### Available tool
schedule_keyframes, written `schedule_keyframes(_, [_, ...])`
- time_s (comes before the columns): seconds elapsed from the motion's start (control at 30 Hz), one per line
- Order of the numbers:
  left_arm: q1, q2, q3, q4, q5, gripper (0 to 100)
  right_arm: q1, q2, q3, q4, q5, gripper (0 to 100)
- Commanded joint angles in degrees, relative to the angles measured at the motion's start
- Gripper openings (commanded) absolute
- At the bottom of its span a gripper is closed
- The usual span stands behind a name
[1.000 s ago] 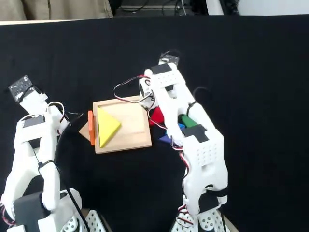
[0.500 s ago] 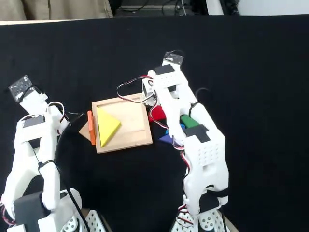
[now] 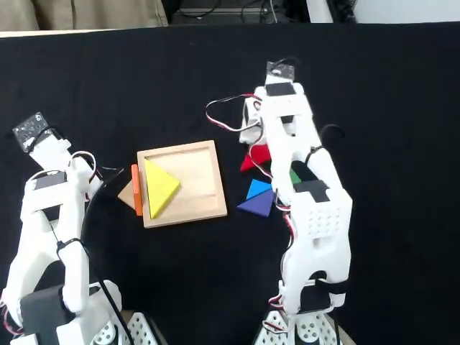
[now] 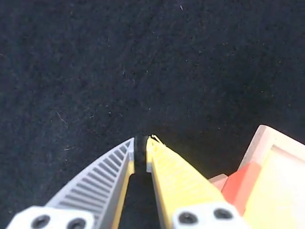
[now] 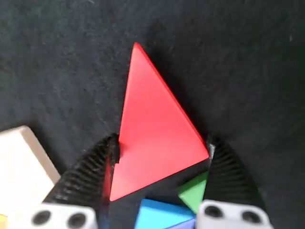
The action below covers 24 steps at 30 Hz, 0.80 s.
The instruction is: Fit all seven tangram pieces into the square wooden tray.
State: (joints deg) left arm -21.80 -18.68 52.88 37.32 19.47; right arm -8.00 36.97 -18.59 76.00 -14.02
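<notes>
Right arm is stretched forward over the bench [image 3: 374, 86], wrist pitched down. Its end effector [image 5: 162, 145] is clamped on the red triangle [image 5: 152, 143]: one jaw presses the piece's long side, the other its corner. The triangle lies flat on the black cloth, its sharp tip pointing out past the fingertips.

Left arm is folded back at its own side of the bench. Its end effector [image 4: 141, 147] is closed on nothing, tips meeting just above the cloth.

I count seven pieces and one tray.
- The red triangle sits in the right end effector.
- A green piece [image 5: 193, 191] and a blue triangle [image 5: 159, 214] sit just behind those jaws, toward the wrist.
- A purple triangle [image 3: 257, 205] touches the blue one, farther back along that arm.
- The yellow triangle [image 3: 162, 188] lies inside the square wooden tray [image 3: 180, 148].
- An orange piece [image 3: 136, 189] stands along the tray's rim on the side facing the left end effector.
- A plain tan triangle [image 3: 127, 194] lies outside that rim, touching the orange one.

The tray is pale wood with a raised edge. It lies between the two end effectors, one corner just beside the right one's jaw. Most of its floor is bare.
</notes>
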Motion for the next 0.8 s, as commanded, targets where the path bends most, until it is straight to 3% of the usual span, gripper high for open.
schedule_keyframes(0.0, [0.6, -1.8, -0.2, -0.9, 0.0, 7, 0.5, -0.4, -3.2, 0.4, 12.2, 16.2])
schedule_keyframes(0.4, [0.0, -1.8, -0.5, -1.0, -0.1, 6, -3.4, -2.9, -4.9, 1.0, 49.3, 16.6])
schedule_keyframes(0.7, [-8.7, -1.8, -0.2, -0.3, -0.1, 7, -15.3, -6.5, -4.4, 8.4, 62.9, 16.2])
schedule_keyframes(0.77, [-11.1, -1.8, -0.2, 1.4, -3.3, 7, -18.0, -6.5, -4.4, 9.6, 64.4, 16.2])
